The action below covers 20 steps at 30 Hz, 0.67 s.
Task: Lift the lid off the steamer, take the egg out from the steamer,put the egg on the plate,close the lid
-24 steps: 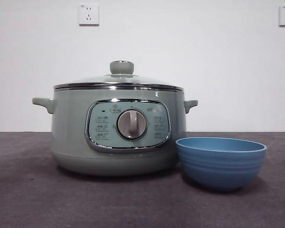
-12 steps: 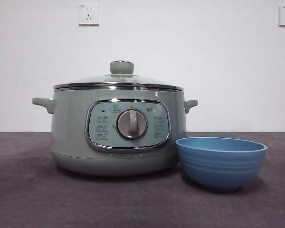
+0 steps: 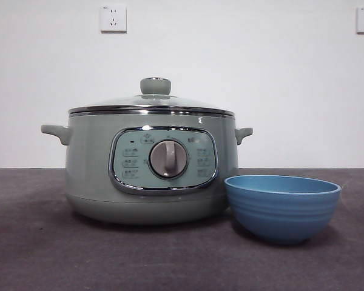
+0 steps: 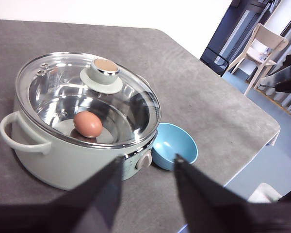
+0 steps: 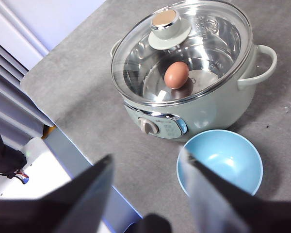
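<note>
The pale green steamer [image 3: 145, 170] stands on the dark table with the glass lid [image 3: 151, 103] closed on it, green knob [image 3: 155, 85] on top. Through the lid, a brown egg [image 4: 88, 124] lies inside; it also shows in the right wrist view [image 5: 176, 74]. The blue plate [image 3: 282, 206], an empty bowl, stands beside the steamer near its dial. My left gripper [image 4: 145, 172] is open, high above the table and away from the steamer [image 4: 77, 145]. My right gripper [image 5: 148, 167] is open, high above the plate [image 5: 219, 162] and steamer [image 5: 194, 97]. Neither arm shows in the front view.
A white wall with two sockets [image 3: 113, 18] stands behind the table. The table edge [image 4: 262, 141] drops off past the plate [image 4: 173, 145]; a chair [image 4: 262, 48] stands beyond it. Another table edge [image 5: 63, 131] lies on the steamer's dial side.
</note>
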### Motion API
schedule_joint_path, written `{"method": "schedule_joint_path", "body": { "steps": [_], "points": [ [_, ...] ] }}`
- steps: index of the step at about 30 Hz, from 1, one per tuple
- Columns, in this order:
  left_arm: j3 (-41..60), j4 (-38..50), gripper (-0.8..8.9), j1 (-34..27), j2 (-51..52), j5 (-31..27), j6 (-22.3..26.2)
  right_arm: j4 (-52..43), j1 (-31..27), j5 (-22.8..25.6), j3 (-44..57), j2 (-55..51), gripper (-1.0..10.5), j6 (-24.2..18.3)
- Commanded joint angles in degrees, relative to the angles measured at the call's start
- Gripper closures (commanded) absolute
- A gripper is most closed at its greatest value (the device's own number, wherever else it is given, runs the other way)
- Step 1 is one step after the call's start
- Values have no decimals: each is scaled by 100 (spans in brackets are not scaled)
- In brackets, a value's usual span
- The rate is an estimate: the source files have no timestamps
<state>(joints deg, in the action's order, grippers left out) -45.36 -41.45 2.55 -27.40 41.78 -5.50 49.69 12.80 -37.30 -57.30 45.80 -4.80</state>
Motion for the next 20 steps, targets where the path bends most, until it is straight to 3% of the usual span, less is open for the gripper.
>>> {"method": "schedule_joint_path", "body": {
  "steps": [1, 13, 20],
  "points": [
    [-11, 109, 306, 72, -90, 46, 79, -33, 13, 15, -9, -4, 436, 46],
    [-640, 876, 306, 647, -1408, -31, 175, -33, 13, 20, -9, -4, 437, 48],
    [-1615, 1062, 306, 1388, -2800, -863, 629, -31, 13, 35, -9, -4, 437, 46]
  ]
}}
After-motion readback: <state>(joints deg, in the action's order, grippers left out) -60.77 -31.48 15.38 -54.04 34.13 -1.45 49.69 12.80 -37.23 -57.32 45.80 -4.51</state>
